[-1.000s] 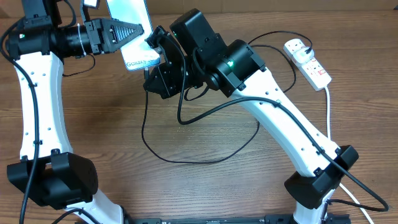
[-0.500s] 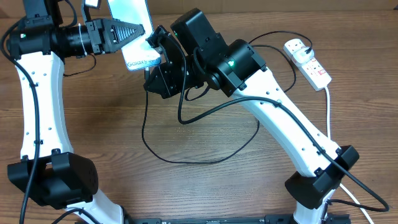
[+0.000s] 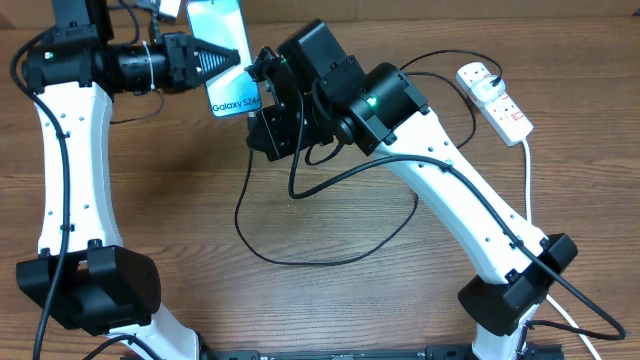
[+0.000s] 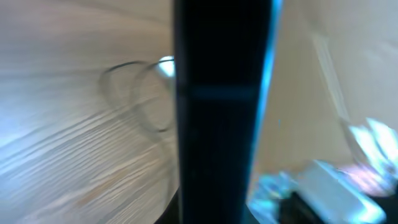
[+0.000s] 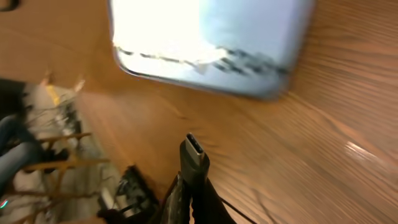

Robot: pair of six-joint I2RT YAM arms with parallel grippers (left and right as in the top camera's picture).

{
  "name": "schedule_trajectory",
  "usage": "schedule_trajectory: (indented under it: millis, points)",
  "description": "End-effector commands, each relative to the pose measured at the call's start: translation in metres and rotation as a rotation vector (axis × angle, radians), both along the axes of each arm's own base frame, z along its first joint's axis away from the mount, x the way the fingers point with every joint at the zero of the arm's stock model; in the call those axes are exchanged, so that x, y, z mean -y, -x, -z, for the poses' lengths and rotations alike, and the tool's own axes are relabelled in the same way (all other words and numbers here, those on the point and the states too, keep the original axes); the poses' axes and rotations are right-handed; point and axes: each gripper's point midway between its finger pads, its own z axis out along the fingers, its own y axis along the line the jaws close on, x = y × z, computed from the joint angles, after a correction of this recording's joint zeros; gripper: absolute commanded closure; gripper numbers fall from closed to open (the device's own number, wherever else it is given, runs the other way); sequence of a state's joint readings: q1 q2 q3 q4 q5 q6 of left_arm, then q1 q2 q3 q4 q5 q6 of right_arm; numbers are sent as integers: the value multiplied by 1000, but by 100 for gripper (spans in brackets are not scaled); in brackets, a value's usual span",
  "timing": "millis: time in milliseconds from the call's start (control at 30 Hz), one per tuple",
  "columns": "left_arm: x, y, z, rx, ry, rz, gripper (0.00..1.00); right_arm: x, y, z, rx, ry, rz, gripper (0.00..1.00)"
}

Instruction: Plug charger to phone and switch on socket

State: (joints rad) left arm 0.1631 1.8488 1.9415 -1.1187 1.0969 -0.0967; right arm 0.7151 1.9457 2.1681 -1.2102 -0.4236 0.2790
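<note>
My left pincer (image 3: 228, 62) grips the slim teal-screened smartphone (image 3: 236, 100). My right pincer (image 5: 190, 190) clamps the thin black charger cable's connector (image 5: 194, 152). I should square it to the smartphone's edge before pushing.

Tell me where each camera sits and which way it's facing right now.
Overhead: above the table, looking down; left arm, right arm, phone, socket.
Left wrist: blurred, close on what is apparently the phone's dark edge; no robot part distinguishable.
Right wrist: looks along its fingers past the charger connector toward the phone.
Shared: overhead and right wrist both show the phone's screen.
</note>
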Motion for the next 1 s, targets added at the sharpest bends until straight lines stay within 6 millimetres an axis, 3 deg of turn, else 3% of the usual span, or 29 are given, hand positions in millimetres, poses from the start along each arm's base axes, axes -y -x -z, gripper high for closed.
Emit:
schedule_trajectory:
  millis: [0,133,267,567,700,767,867,900,967]
  points:
    - [-35,-13,36,-147,-215,-224,96,26,-15,-7,61,83,151,96]
    - [-56,-8,57,-222,-350,-305,96,48,-17,13,40,209,234,96]
    - [-69,2,71,-288,-437,-345,96,76,-15,45,-15,375,322,96]
    - [-72,11,77,-330,-465,-342,96,93,4,136,-182,525,360,96]
    - [-72,11,77,-332,-466,-342,96,89,0,160,-205,501,418,95]
    - [-72,11,77,-333,-466,-341,96,81,-1,160,-217,461,424,81]
    - [-72,12,78,-338,-465,-340,96,72,-1,158,-225,423,406,53]
    - [-71,13,78,-341,-466,-339,96,72,4,160,-232,437,399,48]
    - [-71,14,78,-346,-466,-338,96,75,15,165,-251,472,379,48]
